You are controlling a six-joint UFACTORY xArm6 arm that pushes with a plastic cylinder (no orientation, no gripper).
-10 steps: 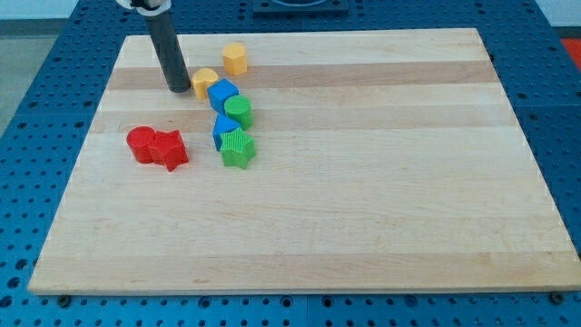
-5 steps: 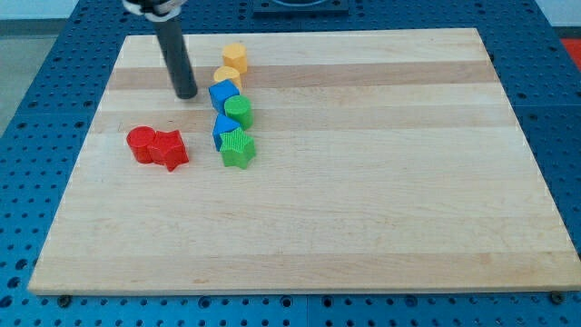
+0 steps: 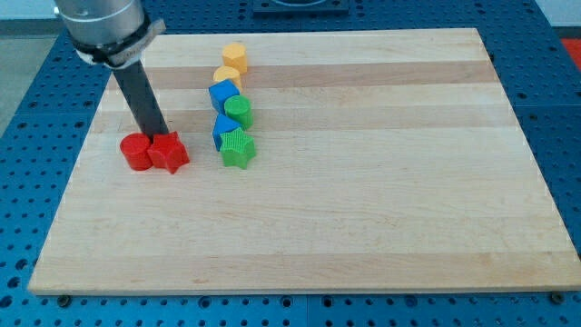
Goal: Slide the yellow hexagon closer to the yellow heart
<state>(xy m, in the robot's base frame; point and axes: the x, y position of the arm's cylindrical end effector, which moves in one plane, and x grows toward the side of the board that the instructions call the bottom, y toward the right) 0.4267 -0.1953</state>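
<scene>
Your tip (image 3: 156, 134) rests just above the red blocks (image 3: 152, 152); no claw shows; yellow hexagon (image 3: 235, 56) touches yellow heart (image 3: 226, 74) near the board's (image 3: 381, 182) top.

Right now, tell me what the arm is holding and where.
Nothing is held. My tip only pushes; it sits at the top edge of the two red blocks.

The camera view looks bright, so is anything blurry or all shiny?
In the camera view the blocks look sharp: the green star shows its fine ridges. The wooden board has soft, even light, no strong glare. My tip casts only a faint shadow beside the red blocks.
</scene>
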